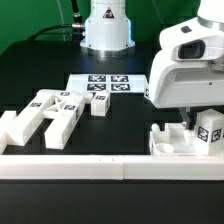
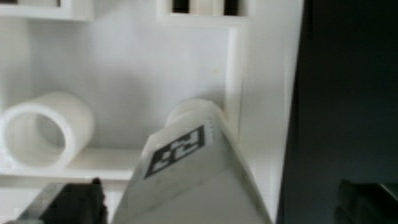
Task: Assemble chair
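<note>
In the exterior view we see a dark, matte bench (image 1: 140, 112). The room behind it is bright green. The arm's white base (image 1: 105, 28) stands at the far edge, and the marker board (image 1: 100, 85) lies flat just in front of it. A long white border rail (image 1: 90, 165) runs along the near edge. On the left a cluster of loose chair parts (image 1: 50, 112) lies on the bench, several showing square tags. On the right a second group of white pieces (image 1: 175, 142) sits against the rail, with a tagged chair block (image 1: 208, 130) standing among them. The end effector (image 1: 190, 114) hangs right above this group.

In the wrist view we look down on white plastic, with a black strip of bench (image 2: 347, 100) beside it. The tagged chair block (image 2: 187, 150) rises between the dark fingertips (image 2: 71, 200). The end effector (image 2: 222, 205) is spread wide, clear of the block and gripping nothing. A white ring-shaped piece (image 2: 45, 130) lies beside the block.
</note>
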